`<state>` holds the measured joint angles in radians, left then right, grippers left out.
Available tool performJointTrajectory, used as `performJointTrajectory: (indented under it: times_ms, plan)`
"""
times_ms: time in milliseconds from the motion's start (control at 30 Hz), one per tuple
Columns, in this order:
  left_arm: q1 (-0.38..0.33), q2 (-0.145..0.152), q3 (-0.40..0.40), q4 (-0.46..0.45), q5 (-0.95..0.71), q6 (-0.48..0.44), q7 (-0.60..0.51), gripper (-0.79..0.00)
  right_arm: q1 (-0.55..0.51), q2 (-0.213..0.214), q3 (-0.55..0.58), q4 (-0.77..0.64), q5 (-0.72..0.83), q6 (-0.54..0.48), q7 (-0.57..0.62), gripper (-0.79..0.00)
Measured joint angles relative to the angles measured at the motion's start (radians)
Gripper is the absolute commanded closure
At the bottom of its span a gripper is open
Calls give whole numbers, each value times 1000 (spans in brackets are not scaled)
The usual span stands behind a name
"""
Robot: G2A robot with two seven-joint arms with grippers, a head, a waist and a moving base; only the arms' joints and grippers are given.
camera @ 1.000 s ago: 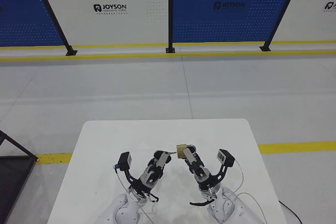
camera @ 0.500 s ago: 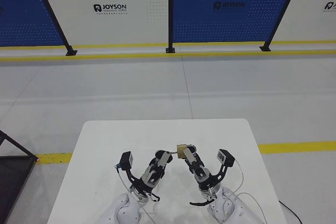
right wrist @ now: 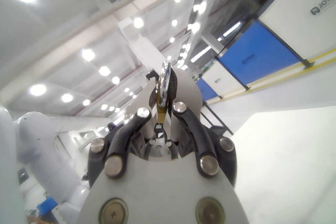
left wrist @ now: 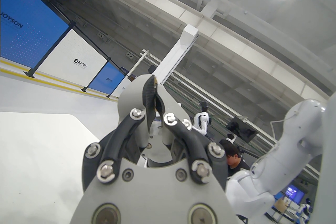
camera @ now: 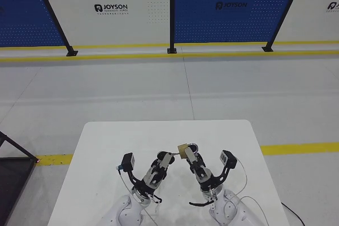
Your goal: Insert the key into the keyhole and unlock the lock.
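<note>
Top view: a square white table [camera: 158, 130], with both arms rising from its 6 o'clock edge and their wrists bent so the pincers tip toward each other over the far half. The right gripper [camera: 190, 153] clamps a small brass padlock [camera: 183, 150] with a silver shackle. It holds the padlock clear of the tabletop, just toward 12 o'clock of the table's middle. The left gripper [camera: 165, 157] sits at the padlock's 8 o'clock, just beside it. From above I cannot tell whether they touch.

The right wrist view adds the grip — padlock seen edge-on, squeezed between the two grey fingers, brass body down in the gap, silver part poking past the tips.

Left wrist view: the fingers are pressed nearly together on a thin yellowish metal key [left wrist: 156, 80], just its edge peeping out at the tips. In the wrist views both pincers aim up off the table — ceiling lights behind them.
</note>
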<state>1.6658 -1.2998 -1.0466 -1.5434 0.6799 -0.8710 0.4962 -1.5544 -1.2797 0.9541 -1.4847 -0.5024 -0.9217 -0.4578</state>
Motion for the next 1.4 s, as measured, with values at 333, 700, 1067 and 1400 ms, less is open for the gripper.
performJointTrajectory:
  times_ms: [333, 700, 1067, 1400]
  plan:
    - [-2, -5, 7, 3, 8, 4, 0, 0, -9, -15, 4, 1, -62, 20, -42, 0]
    - [-8, -12, 21, 10, 19, 8, 2, -6, -16, -29, 4, 4, -113, 23, -79, 0]
    - [-8, -15, 15, 9, 26, 13, 2, -274, -22, -37, 16, 9, -134, 10, -96, 0]
    - [-2, -13, 2, 10, 24, -4, -11, -209, -30, -40, 37, 6, -116, -3, -79, 0]
